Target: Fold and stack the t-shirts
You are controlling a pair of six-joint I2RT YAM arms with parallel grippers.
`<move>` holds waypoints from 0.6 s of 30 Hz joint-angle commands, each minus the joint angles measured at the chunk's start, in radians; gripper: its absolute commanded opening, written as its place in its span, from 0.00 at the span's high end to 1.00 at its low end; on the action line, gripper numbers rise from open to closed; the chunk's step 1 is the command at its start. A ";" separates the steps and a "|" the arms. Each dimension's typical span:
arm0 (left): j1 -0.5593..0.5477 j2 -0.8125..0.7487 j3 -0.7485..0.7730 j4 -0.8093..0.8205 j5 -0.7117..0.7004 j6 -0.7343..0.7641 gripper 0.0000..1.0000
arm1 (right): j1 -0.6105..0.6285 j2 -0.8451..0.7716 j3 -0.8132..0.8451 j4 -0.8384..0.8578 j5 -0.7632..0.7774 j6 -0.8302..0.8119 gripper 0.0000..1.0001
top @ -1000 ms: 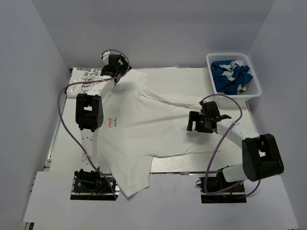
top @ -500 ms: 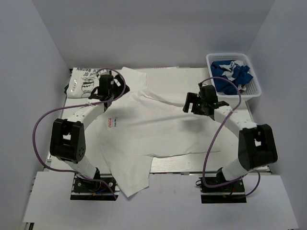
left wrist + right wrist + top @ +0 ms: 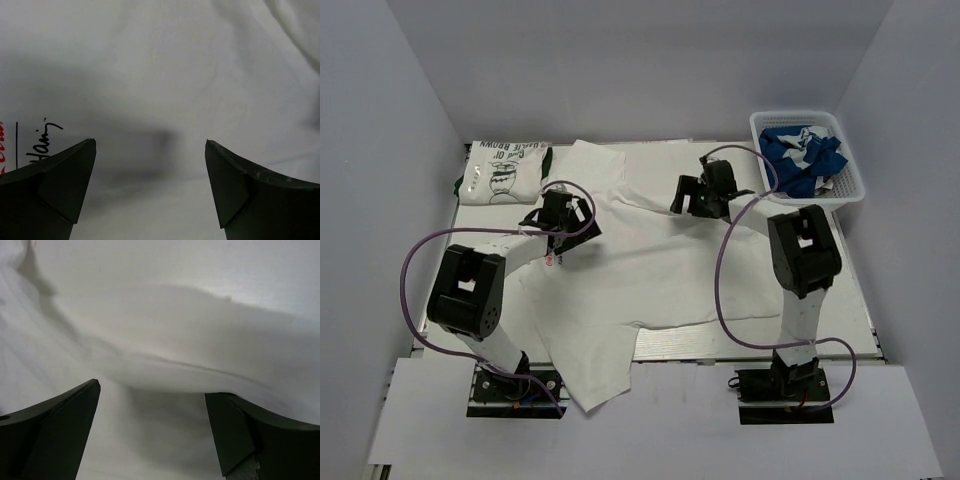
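A white t-shirt with a small red graphic [image 3: 650,270] lies spread over the table, one part hanging off the near edge. My left gripper [image 3: 563,222] hangs open over its left side by the red mark; the left wrist view shows bare white cloth [image 3: 160,75] between the jaws. My right gripper [image 3: 700,195] hangs open over the shirt's upper right, above a raised fold [image 3: 165,375]. A folded white shirt with green print [image 3: 505,172] lies at the back left. A royal blue shirt [image 3: 802,155] sits crumpled in the basket.
A white mesh basket [image 3: 842,192] stands at the back right corner. Grey walls close in the table on the left, back and right. Purple cables loop from both arms over the shirt.
My left gripper has moved from the back left corner toward the near side, onto the shirt's chest. My right gripper has moved from the table's right middle toward the back and left.
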 commanded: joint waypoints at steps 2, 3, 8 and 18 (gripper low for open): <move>-0.001 0.014 -0.049 0.038 0.037 0.052 0.00 | -0.013 0.173 0.251 0.058 0.162 0.038 0.10; -0.001 0.028 -0.058 0.029 0.037 0.052 0.00 | -0.019 0.196 0.365 0.047 0.276 0.050 0.10; -0.001 0.017 -0.059 -0.018 0.025 0.061 0.00 | -0.074 0.479 0.745 -0.112 0.337 0.081 0.10; -0.001 -0.069 0.015 0.006 0.024 0.121 0.00 | -0.102 0.151 0.569 -0.056 0.191 -0.146 0.10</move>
